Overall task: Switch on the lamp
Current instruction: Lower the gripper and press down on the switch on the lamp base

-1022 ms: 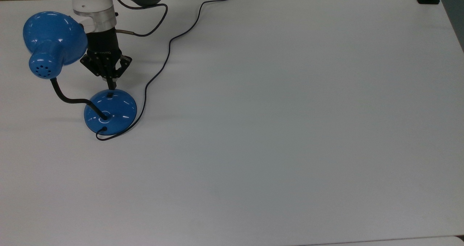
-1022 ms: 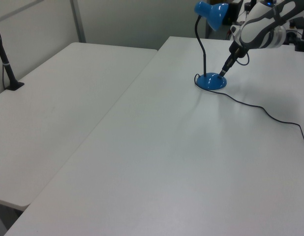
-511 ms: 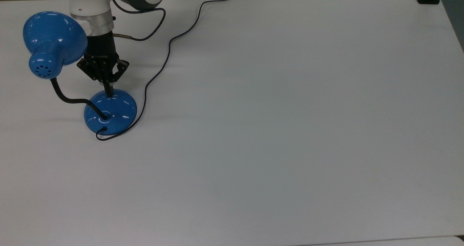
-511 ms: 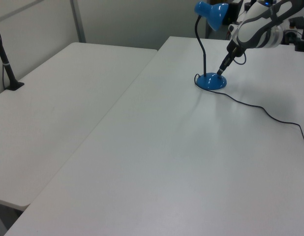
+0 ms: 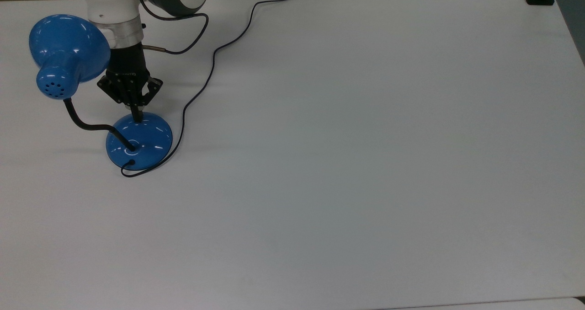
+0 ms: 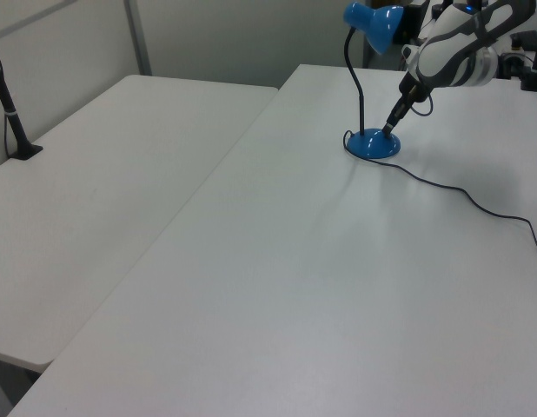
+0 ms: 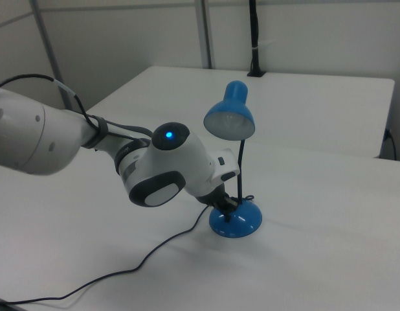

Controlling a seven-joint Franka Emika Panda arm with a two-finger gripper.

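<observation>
While the lamp [image 5: 139, 141] stands near the bench's [image 5: 365, 163] far-left corner in the top view, we see the claw [image 5: 136, 116] w/ fingers clenched together, tips touching the blue base's rim at the switch. Cord [image 5: 205, 79] trails off toward the far edge.

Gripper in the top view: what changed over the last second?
The gripper drew slightly toward the top view's bottom and kept its fingers together, its tip now down on the far edge of the lamp's base. Nothing was grasped. The lamp, its cord and the table stayed put; the bulb looks unlit.
</observation>
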